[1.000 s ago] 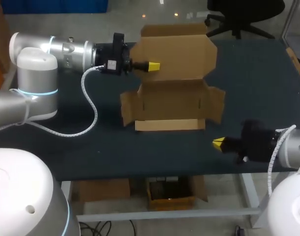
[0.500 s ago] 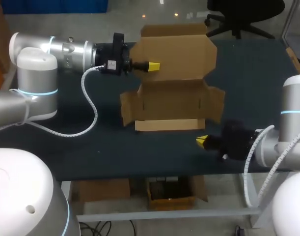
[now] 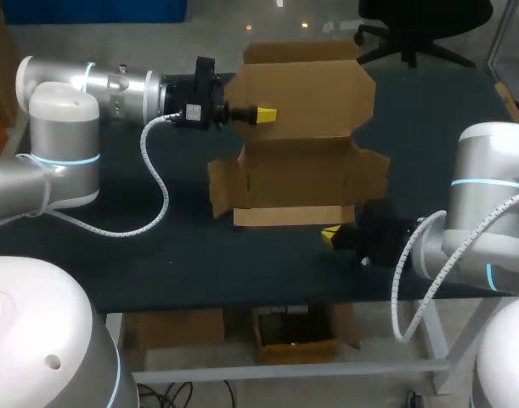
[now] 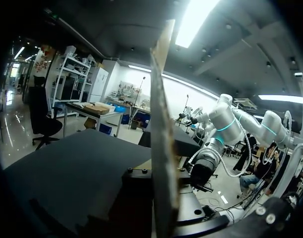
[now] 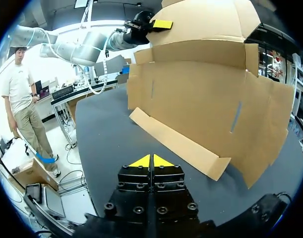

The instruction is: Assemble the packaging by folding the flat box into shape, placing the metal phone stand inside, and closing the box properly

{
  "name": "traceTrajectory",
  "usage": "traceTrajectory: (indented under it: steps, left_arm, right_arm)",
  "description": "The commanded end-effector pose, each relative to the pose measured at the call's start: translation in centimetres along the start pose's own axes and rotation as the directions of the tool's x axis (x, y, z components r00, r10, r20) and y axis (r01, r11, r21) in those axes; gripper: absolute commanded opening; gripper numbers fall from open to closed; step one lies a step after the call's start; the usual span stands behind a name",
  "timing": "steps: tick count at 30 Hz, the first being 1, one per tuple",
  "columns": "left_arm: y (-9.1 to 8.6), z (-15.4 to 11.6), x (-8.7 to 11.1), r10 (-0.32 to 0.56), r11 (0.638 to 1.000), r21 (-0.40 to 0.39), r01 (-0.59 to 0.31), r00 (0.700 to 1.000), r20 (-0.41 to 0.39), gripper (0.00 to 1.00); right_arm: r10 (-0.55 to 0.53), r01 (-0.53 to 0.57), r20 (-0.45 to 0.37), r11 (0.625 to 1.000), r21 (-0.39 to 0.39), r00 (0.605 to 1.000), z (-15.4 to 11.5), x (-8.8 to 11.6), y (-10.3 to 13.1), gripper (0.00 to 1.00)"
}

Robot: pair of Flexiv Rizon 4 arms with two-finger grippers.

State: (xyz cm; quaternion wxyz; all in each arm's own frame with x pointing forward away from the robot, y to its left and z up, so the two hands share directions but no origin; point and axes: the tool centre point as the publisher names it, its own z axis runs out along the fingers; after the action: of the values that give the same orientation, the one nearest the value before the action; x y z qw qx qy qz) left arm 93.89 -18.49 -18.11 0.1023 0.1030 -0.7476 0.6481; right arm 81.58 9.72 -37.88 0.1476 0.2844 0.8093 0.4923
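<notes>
Ahead of right end effector [image 5: 151, 160], box [image 5: 201, 94].

Robotics lab, left arm [image 3: 115, 85], right arm [image 3: 488, 170], dark worktable [image 3: 140, 263]

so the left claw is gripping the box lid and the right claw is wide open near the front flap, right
No: the right claw is shut, near the front flap, as the right wrist view shows. The left claw does grip the box lid.
</notes>
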Motion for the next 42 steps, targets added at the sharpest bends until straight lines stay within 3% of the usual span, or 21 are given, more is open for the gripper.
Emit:
traceTrajectory:
  steps: [1, 19, 42]
  left_arm:
    - [0.0, -0.1, 0.0, 0.000, 1.000, 0.001, 0.000, 1.000, -0.002, 0.00]
    - [0.0, -0.1, 0.0, 0.000, 1.000, 0.001, 0.000, 1.000, -0.002, 0.00]
    - [0.0, -0.1, 0.0, 0.000, 1.000, 0.001, 0.000, 1.000, -0.002, 0.00]
  right_arm:
    - [0.004, -0.004, 0.019, 1.000, 0.010, 1.000, 3.8, -0.3, 0.2, 0.00]
    - [0.025, -0.026, 0.014, 0.999, 0.038, 1.000, 8.2, -1.3, 0.8, 0.00]
    - [0.042, -0.046, 0.057, 0.997, 0.065, 0.997, 9.9, -2.0, 0.4, 0.00]
